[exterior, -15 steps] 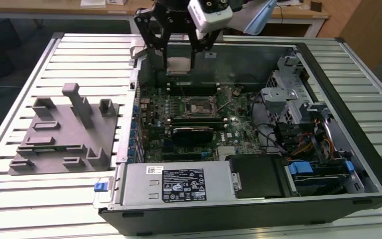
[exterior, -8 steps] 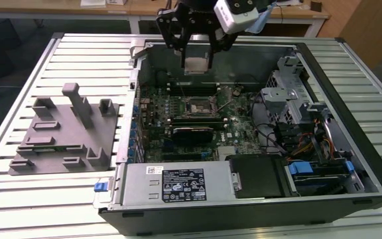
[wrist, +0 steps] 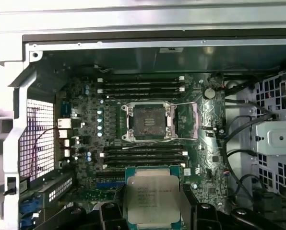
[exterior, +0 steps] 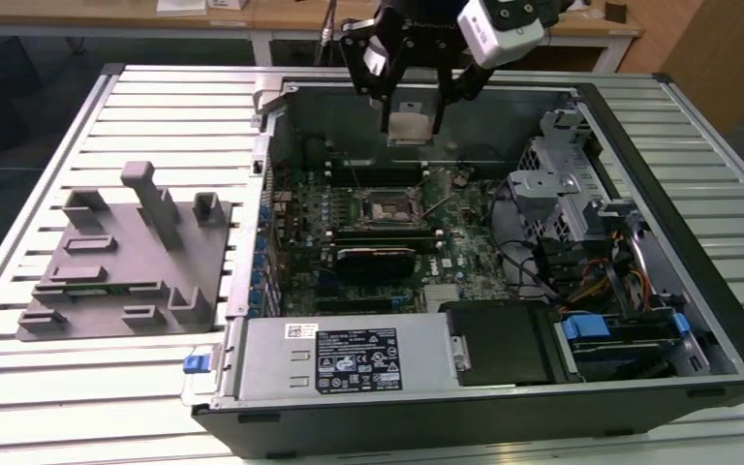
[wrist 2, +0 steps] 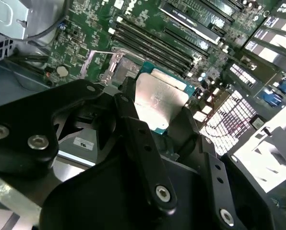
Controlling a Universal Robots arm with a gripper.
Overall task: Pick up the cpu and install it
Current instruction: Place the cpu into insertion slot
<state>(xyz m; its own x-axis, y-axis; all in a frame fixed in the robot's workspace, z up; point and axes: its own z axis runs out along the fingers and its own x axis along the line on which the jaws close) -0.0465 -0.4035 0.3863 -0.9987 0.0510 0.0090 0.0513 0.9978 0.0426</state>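
The cpu, a flat square chip with a pale silver top and a green rim, hangs in the air between the black fingers of my gripper, which is shut on it. In the exterior view it is above the far part of the open computer case. The second wrist view shows the cpu clamped at two opposite edges. In the first wrist view the cpu sits apart from the motherboard socket, whose metal frame stands open and bare.
A green motherboard with memory slots lies in the case. Drive bays and cable bundles fill the exterior view's right side. A power supply sits at the near edge. A grey fixture stands on the slatted table at the exterior view's left.
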